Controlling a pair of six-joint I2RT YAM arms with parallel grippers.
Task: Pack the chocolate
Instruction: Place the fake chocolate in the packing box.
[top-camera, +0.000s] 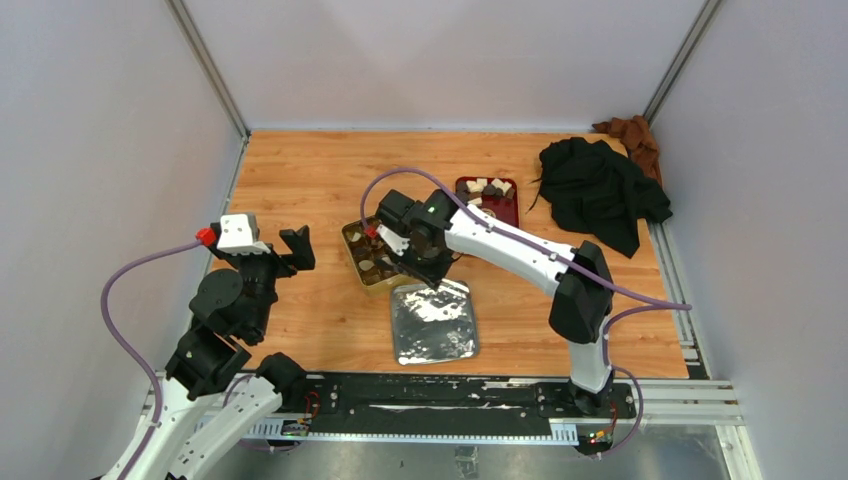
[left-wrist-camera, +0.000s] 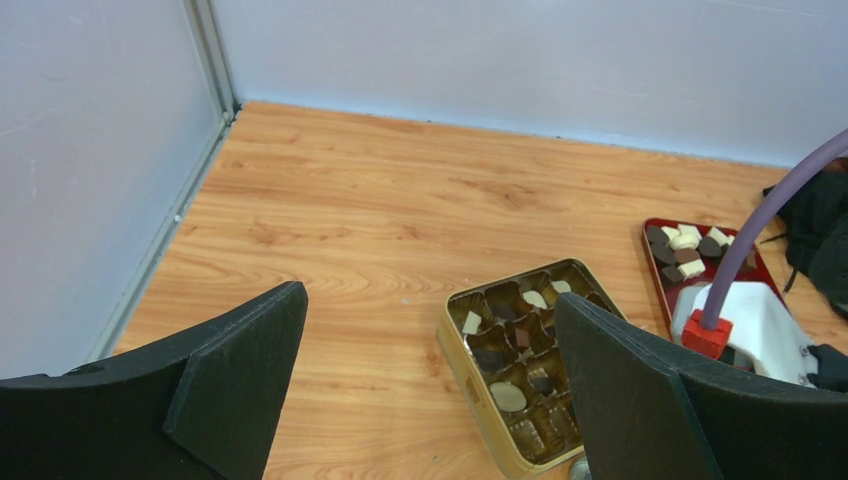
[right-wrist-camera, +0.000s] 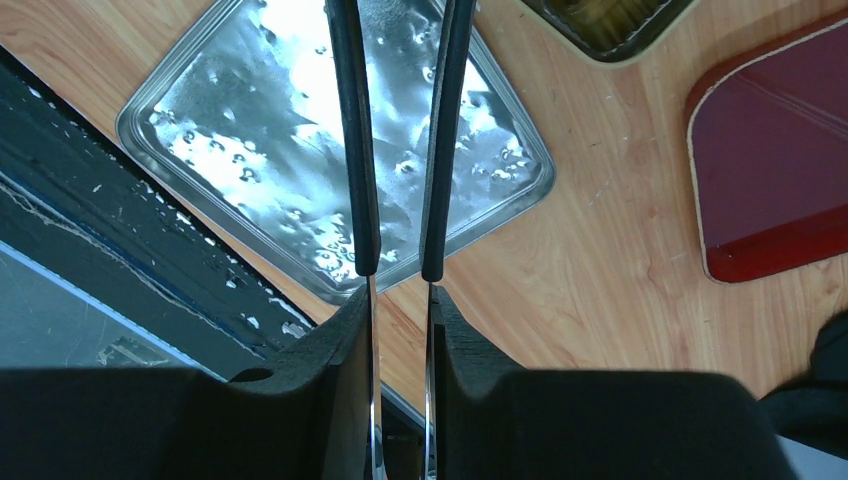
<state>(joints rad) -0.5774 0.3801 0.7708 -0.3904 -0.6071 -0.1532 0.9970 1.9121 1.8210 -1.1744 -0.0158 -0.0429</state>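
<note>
Chocolate chunks (top-camera: 487, 187), cream-white and dark brown, lie in a red tray (top-camera: 505, 210) at the back. More chunks (left-wrist-camera: 508, 397) sit in some brown cups of the gold tin (left-wrist-camera: 470, 372), which stands mid-table (top-camera: 352, 250). My right gripper (right-wrist-camera: 400, 295) is shut on a pair of metal tongs (right-wrist-camera: 352, 150) with black sleeves. It hovers by the tin's near right corner (top-camera: 415, 255), and the tongs' tips run out of the right wrist view. My left gripper (left-wrist-camera: 430, 390) stands wide open and holds nothing. It is to the left of the tin (top-camera: 270, 240).
A silver lid (top-camera: 433, 320) lies upside down in front of the tin, under the tongs (right-wrist-camera: 250, 150). A black cloth (top-camera: 600, 190) and a brown one (top-camera: 630, 135) are heaped in the back right corner. Walls close the left, back and right sides.
</note>
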